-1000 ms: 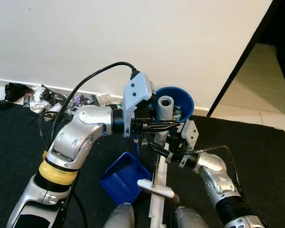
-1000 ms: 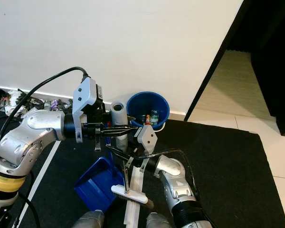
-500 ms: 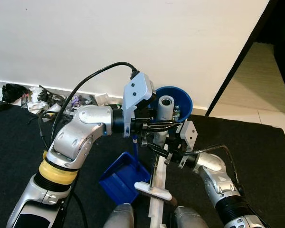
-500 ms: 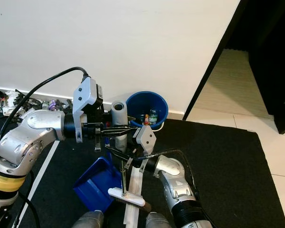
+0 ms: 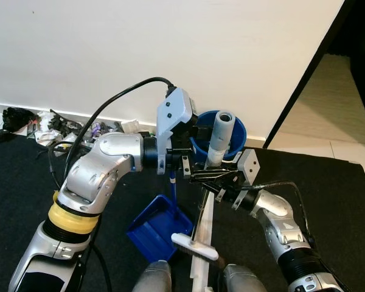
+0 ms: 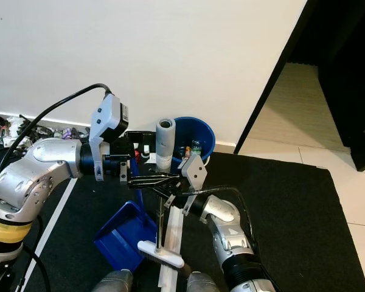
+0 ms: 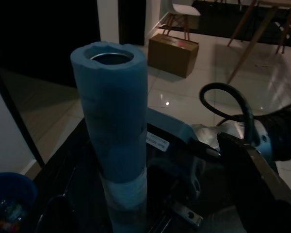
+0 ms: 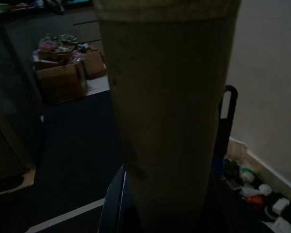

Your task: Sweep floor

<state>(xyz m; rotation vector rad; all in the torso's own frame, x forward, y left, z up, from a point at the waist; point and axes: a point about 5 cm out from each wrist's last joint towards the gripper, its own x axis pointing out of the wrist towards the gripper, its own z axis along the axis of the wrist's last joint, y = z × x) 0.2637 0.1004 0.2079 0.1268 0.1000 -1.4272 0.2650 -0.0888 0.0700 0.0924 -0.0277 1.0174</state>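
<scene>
Grey foam-wrapped broom handle (image 6: 165, 145), cylindrical, gripped by right hand (image 6: 151, 180).

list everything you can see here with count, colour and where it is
broom handle: 1, grey, upright before the robot
broom head: 1, white, low on the carpet
dustpan: 1, blue, on the carpet left of the broom
bucket: 1, blue, by the wall, small items inside
litter: a pile, mixed colours, along the wall at left
carpet: 1, black, underfoot
left gripper: 1, black fingers, by the broom handle
right gripper: 1, black fingers, around the broom handle
</scene>
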